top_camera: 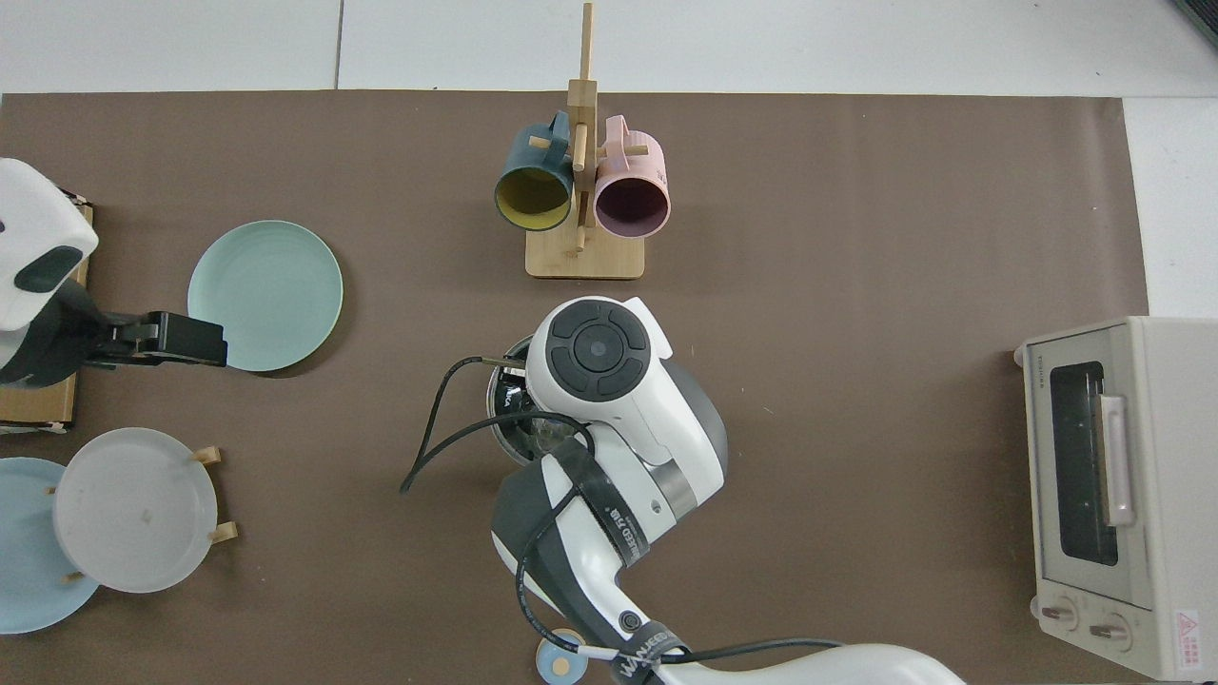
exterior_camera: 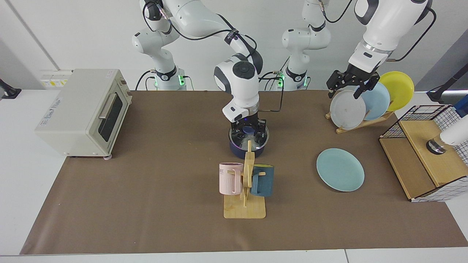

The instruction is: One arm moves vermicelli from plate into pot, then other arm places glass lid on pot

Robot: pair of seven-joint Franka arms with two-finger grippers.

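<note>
The dark navy pot stands at mid-table with the glass lid resting on it. White vermicelli shows through the glass. My right gripper hangs just over the lid, closed on the blue knob, with a finger on each side. In the top view the right arm's hand covers the pot apart from a strip of rim. The teal plate lies bare. My left gripper waits open, high above the plate rack.
A wooden mug rack with a pink mug and a dark blue mug stands just in front of the pot. A toaster oven sits at one end. A rack of upright plates and a wire basket are at the other.
</note>
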